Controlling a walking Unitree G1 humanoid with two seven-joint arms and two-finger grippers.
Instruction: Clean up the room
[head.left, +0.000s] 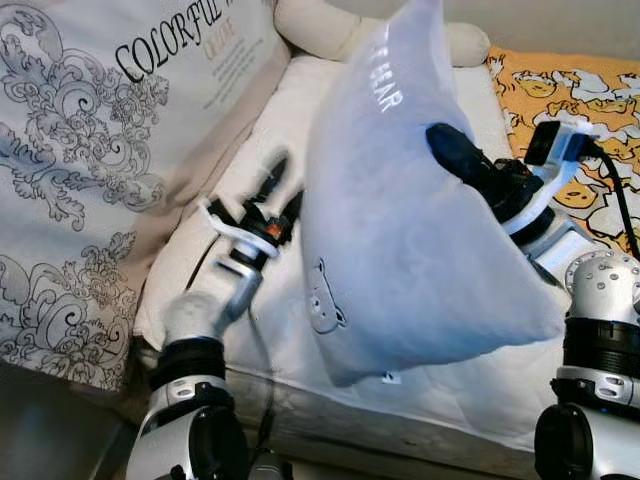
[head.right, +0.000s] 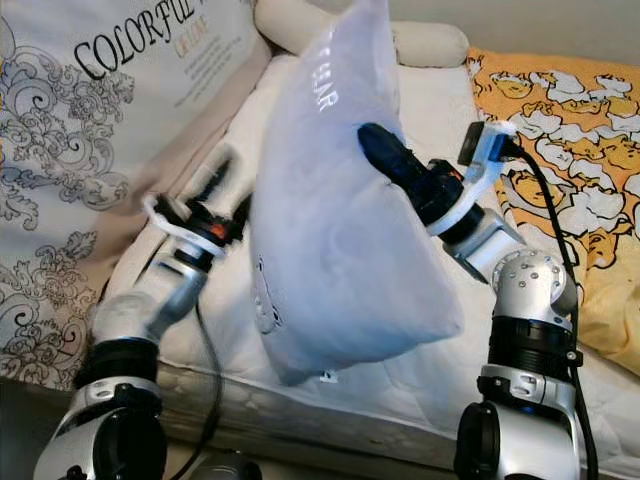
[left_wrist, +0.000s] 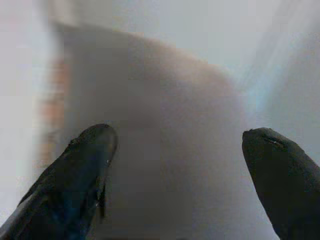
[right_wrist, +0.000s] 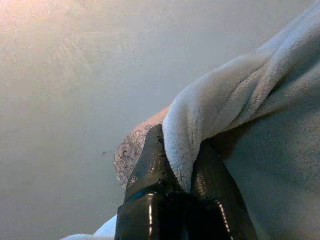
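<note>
While the right claw pinches a fold of the pale blue pillow and holds it up above the bed, the left claw stands open just left of it, fingers spread and empty, aimed at the pillow's side. The pillow hangs tilted, its lower corner near the mattress edge, clear of the sheet.

To do this step well, I judge the right claw should keep its grip firm, since it has only a small pinch of soft fabric that could slip. The left claw could close on the opposite side so the pillow is carried level, then both could set it down flat toward the far end of the bed.

Counted: one lifted pillow, one large patterned cushion on the left, one cream bolster at the far end, one yellow duck-print blanket on the right, two claws.
</note>
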